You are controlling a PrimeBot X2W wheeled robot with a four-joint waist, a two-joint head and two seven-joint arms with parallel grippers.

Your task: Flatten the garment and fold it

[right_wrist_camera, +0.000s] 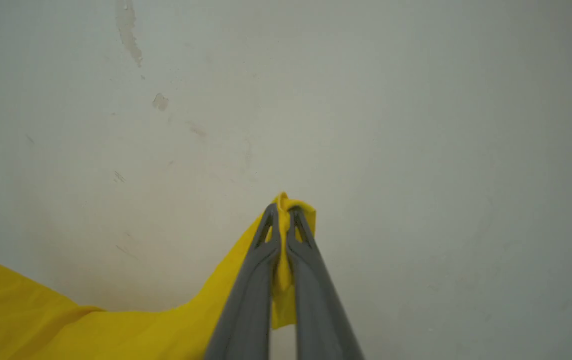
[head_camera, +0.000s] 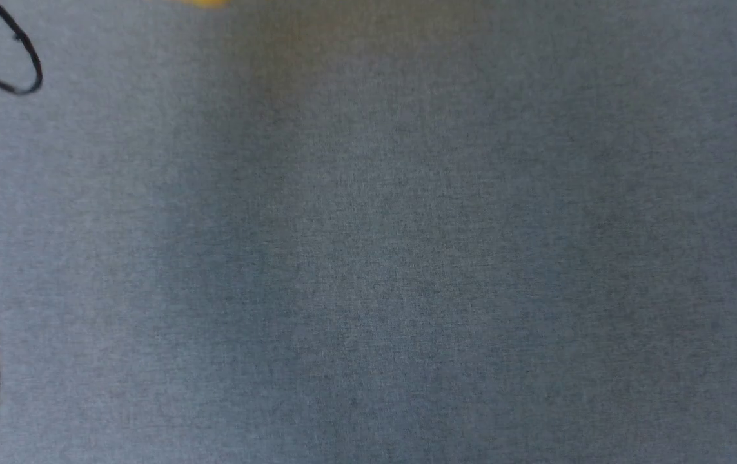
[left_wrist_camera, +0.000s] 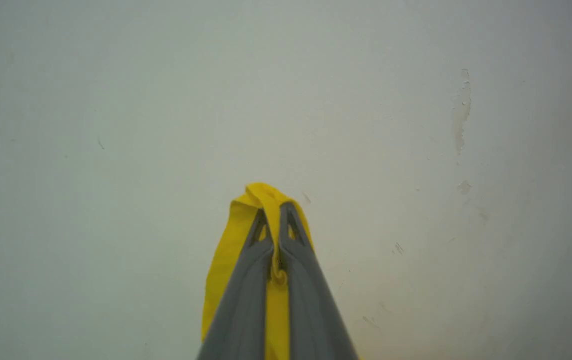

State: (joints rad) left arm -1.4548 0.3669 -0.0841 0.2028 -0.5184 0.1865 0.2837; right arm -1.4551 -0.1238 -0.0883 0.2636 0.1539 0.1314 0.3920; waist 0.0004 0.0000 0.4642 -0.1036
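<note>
Left wrist view shows the left gripper (left_wrist_camera: 276, 206) closed on a bunched edge of the garment (left_wrist_camera: 223, 265); the right gripper (right_wrist_camera: 282, 209) pinches another bunched part, and yellow cloth sags away from it before a pale wall (right_wrist_camera: 416, 125). The fabric looks thin, light and limp, so I think it needs two well-separated holds, or it will slump.

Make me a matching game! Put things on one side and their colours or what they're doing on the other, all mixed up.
Things:
1. garment
2. cord
3. left tool
4. fabric surface

Matches:
A. black loop
B. shut, pinching yellow cloth
C. bright yellow
D. blue-grey

Pairs: 1-C, 2-A, 3-B, 4-D
</note>
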